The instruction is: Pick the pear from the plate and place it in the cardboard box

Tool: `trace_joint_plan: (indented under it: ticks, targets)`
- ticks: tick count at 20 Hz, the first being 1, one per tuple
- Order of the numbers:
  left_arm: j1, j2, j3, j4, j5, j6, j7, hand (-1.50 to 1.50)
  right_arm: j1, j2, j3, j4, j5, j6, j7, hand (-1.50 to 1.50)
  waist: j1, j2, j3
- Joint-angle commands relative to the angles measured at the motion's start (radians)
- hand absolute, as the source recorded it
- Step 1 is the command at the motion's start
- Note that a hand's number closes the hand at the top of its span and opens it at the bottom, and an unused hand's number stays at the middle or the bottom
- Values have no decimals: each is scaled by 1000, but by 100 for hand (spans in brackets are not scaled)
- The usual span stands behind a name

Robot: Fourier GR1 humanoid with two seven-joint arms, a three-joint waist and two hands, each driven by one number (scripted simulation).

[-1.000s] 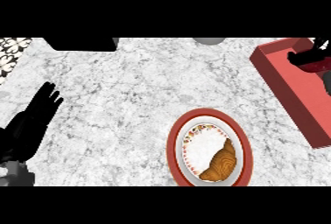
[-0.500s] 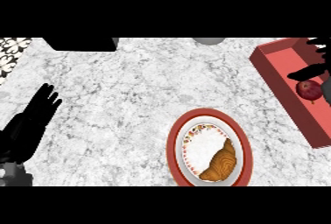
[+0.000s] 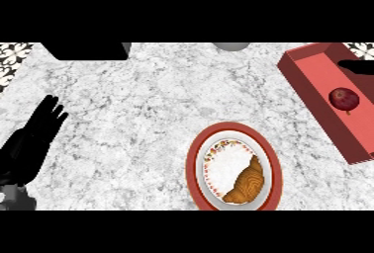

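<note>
Inside the red box (image 3: 314, 86) lies a dark-red, round pear (image 3: 343, 99); left hand (image 3: 33, 141) rests open.

The right hand (image 3: 359, 66) has let go; the pear (image 3: 344, 99) now lies in the box (image 3: 310, 89).

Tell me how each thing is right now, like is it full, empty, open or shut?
Long red open-topped box: open, holding the fruit.
Small dark red round fruit: lying inside the box, nothing touching it.
Round red-rimmed white plate: holds only a pastry.
Golden brown croissant: lying on the plate's lower right part.
Black left hand: open, fingers straight, resting at the left edge.
Right hand: mostly out of view.
</note>
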Motion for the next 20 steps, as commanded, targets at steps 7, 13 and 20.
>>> trace_joint_plan:
  ticks: [7, 13, 20]
  targets:
    - [-15, 22, 44, 40, 26, -19, 8, 0, 184, -109, -146, -169, -237, 138, -40, -150, -7, -1, -2]
    - [19, -47, -20, -27, -19, 17, 3, 0, 328, -176, -176, -245, -348, 291, -85, -150, -2, 0, -1]
    - [6, -6, 17, -19, -4, -22, 7, 0, 388, -186, -170, -149, -398, 266, -232, -150, 8, 3, -1]
